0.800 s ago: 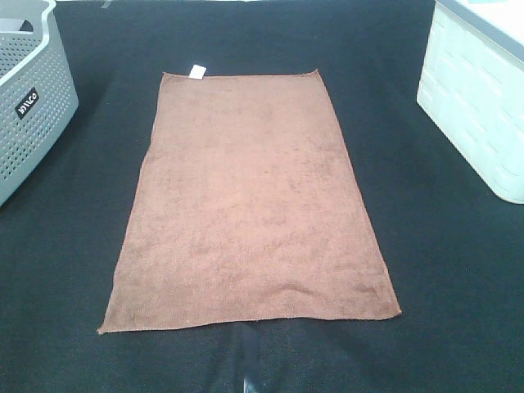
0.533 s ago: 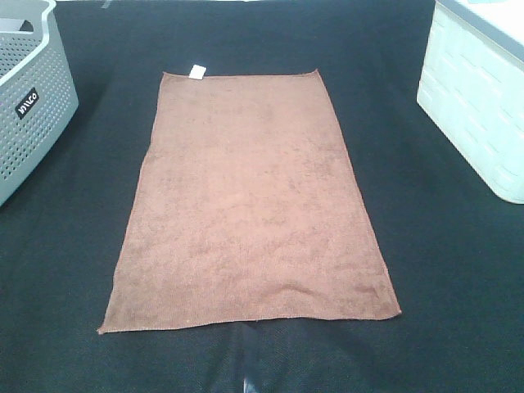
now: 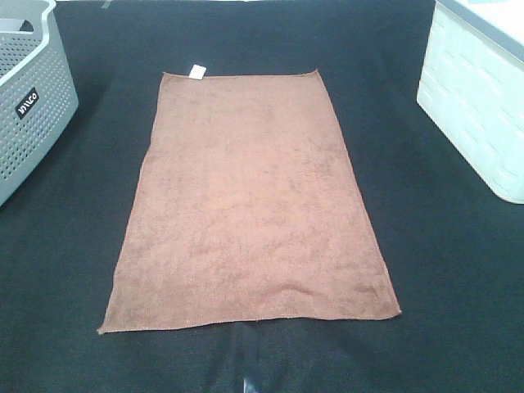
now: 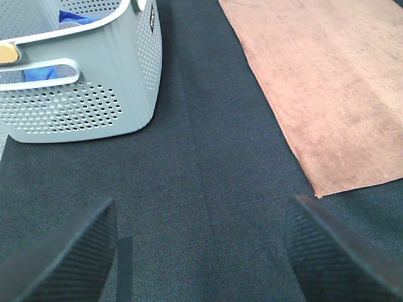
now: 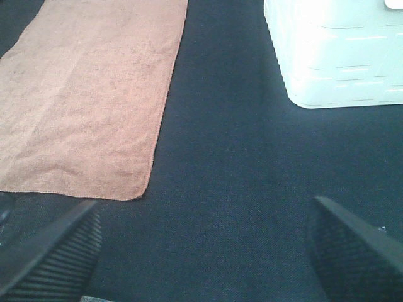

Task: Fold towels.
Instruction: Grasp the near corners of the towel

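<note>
Towel (image 3: 250, 205) lay flat and unfolded at the centre of the bench (image 3: 65, 270), one layer, long axis running 12 to 6. White tag (image 3: 196, 72) sat at its 11 o'clock corner. There was a small wrinkle near the 5 o'clock corner, and the 6 o'clock hem was slightly wavy. Bench surface was black fabric. Grey perforated basket (image 3: 29, 98) stood at 10 o'clock from the towel, well apart, with a blue cloth (image 4: 72, 17) inside. White bin (image 3: 479, 106) stood at 2 o'clock, also well apart. Left tool (image 4: 201, 251) was spread wide with nothing between its fingers, over bare bench near the towel's 7 o'clock corner and not touching it. Right tool (image 5: 201, 251) was the same: spread wide, empty, over bare bench near the 5 o'clock corner, clear of the towel.
</note>
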Tool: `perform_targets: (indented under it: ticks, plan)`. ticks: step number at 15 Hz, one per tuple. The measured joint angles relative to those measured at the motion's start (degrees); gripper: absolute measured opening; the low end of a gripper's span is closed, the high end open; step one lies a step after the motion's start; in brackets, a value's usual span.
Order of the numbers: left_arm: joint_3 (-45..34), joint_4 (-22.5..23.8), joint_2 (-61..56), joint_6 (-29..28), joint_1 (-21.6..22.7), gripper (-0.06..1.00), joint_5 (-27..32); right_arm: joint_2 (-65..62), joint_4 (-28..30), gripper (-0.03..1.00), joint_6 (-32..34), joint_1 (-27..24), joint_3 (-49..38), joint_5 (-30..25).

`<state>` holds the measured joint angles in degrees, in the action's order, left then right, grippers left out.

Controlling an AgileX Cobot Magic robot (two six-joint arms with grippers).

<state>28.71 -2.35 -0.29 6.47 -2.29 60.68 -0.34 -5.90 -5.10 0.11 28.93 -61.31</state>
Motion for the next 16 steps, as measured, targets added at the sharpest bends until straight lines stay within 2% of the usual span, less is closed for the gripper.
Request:
perform_targets:
  ticks: [16]
  plan:
    - [0.0, 0.0, 0.0, 0.0, 0.0, 0.71, 0.0, 0.0, -0.06, 0.82, 0.0, 0.0, 0.0, 0.0]
